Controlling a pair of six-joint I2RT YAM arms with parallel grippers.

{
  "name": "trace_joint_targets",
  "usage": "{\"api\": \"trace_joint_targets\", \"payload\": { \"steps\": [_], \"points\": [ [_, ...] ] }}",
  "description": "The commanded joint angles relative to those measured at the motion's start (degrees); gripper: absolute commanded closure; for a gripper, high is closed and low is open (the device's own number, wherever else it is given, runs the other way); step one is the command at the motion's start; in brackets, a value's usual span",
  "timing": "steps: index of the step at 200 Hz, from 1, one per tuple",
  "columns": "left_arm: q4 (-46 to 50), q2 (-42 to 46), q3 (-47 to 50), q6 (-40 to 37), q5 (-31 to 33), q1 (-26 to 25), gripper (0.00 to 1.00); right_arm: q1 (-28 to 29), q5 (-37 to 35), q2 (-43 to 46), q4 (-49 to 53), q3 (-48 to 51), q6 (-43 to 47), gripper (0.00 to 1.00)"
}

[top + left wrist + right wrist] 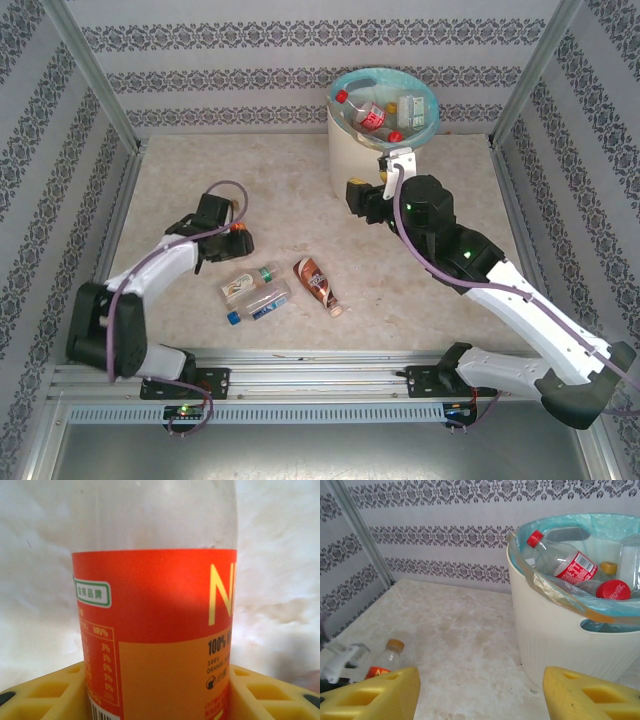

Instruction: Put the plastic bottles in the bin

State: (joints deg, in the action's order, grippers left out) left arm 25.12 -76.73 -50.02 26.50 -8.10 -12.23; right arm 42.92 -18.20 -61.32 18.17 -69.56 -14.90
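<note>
orange-label bottle point(155, 630) | "100%" | "ORANGE" | "NRV%" | large "N"

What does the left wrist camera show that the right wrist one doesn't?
Left wrist: the clear plastic bottle with the red and orange label, close up, clamped in the left gripper. Right wrist: the cream round bin with its blue-green bag, a red-capped clear bottle inside, and the open right gripper. Both: the marbled beige table, and probably that same bottle, small in the right wrist view.
</note>
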Motion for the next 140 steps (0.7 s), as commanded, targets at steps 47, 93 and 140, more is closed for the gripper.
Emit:
{"api": "trace_joint_targets", "payload": {
  "steps": [47,93,140],
  "points": [
    [-13.71,29.25,0.9,-15.83,-4.91,-4.12,0.67,0.58,13.86,3.85,-11.43,2.82,-1.17,0.33],
    [-13.91,36.68,-0.92,-22.54,-13.77,-8.56,0.74,0.62,28.29,2.96,-20.96,4.43,-1.96,0.31],
    [-11.59,36.63,-5.09,-26.73,-22.12,-15.01,0.82,2.43,37.12,0.05,-24.54,1.88,-2.35,0.29]
  ]
}}
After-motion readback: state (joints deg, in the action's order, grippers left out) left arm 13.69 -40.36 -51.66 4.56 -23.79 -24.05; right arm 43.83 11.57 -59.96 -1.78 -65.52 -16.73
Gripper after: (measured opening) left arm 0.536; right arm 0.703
